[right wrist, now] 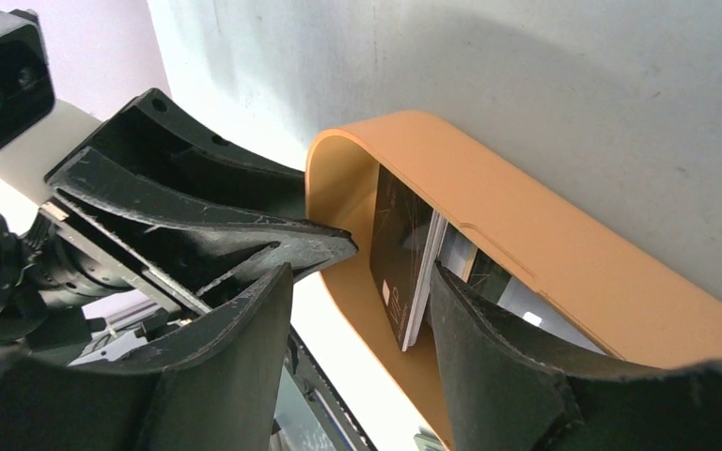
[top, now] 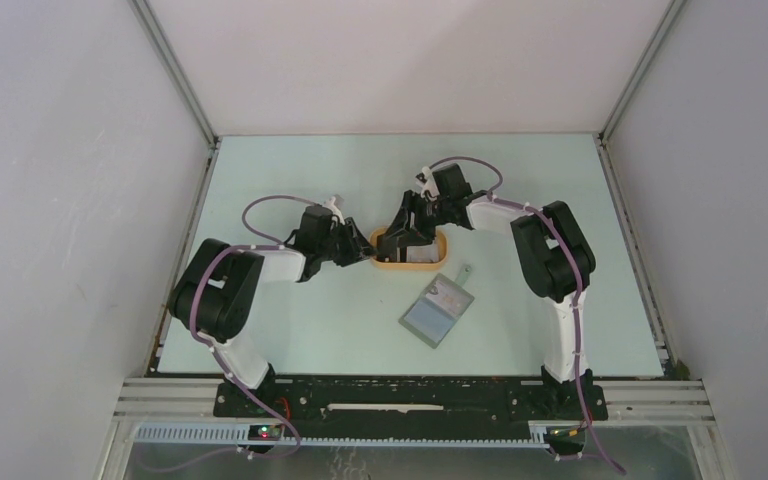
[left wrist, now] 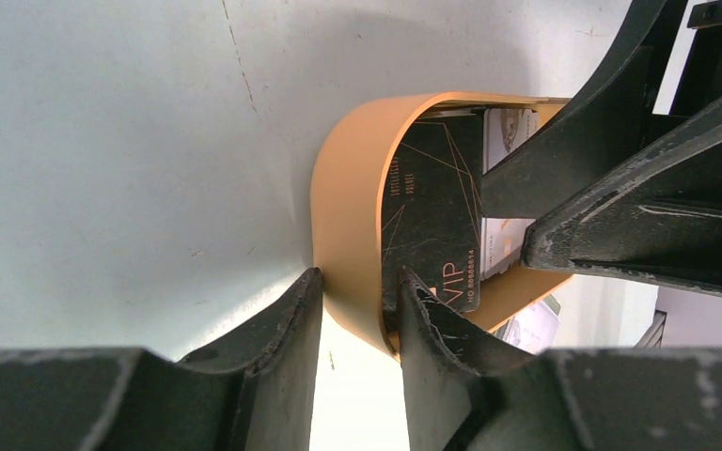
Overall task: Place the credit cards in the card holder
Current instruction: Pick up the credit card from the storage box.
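The credit cards stand on edge inside an orange oval tray. A black VIP card leans at the tray's rounded end with a whitish card behind it. My left gripper is shut on the tray's wall, one finger outside and one inside. My right gripper is open. One of its fingers is inside the tray beside the black card and the whitish card, the other over the tray. The grey-green card holder lies flat on the table, apart from both grippers.
The two grippers crowd the tray's left end, and the right gripper's fingers fill the right of the left wrist view. White walls enclose the pale green table on three sides.
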Available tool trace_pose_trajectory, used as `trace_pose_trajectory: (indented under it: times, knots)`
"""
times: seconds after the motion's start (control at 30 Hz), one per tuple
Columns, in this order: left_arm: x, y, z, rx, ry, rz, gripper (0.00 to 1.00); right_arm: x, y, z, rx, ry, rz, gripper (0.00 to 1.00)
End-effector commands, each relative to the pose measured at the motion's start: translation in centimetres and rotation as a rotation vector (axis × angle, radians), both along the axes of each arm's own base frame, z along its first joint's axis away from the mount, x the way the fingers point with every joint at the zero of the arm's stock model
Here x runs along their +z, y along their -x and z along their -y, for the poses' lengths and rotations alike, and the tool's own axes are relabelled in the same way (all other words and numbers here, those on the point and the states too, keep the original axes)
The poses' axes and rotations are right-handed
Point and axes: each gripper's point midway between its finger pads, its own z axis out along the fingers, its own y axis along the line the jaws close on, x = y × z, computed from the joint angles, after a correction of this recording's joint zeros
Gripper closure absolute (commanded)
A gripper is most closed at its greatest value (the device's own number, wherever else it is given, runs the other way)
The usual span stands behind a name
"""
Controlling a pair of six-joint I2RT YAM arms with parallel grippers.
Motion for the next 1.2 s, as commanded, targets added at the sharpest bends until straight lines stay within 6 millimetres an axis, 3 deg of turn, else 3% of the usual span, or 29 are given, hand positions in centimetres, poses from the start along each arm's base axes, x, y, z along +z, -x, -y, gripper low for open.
trace_pose_trajectory:
  times: [0.0,0.27,0.47,0.6,0.73,1.03,1.17]
  knots:
    - [2.5,-1.5,1.6,-0.038,0.050,0.068,0.61,4.2,1.3,-1.8,0.067,-0.124,0.031,0.37]
    - [2.5,-1.5,1.6,-0.038,0.050,0.068,0.62,3.9,1.4,-2.1,0.072,-0.146,0.003,0.39]
    - [2.5,-1.5,1.6,-0.039,0.051,0.067,0.62,1.7,1.3,-1.8,0.053,-0.081,-0.019,0.42]
    - [2.5,-1.5,1.6,-0.041,0.051,0.064,0.62,1.3,1.4,-2.0,0.058,-0.084,-0.038,0.43]
    - [2.5,-1.6,1.6,-0.041,0.052,0.066,0.62,1.0,1.6,-2.4,0.063,-0.108,-0.076,0.49]
    - [2.4,-1.5,1.6,-0.040,0.050,0.062,0.62,0.5,2.0,-2.7,0.069,-0.124,-0.105,0.50]
    - [2.4,-1.5,1.6,-0.041,0.050,0.061,0.62,-0.5,1.6,-2.2,0.057,-0.050,-0.065,0.50]
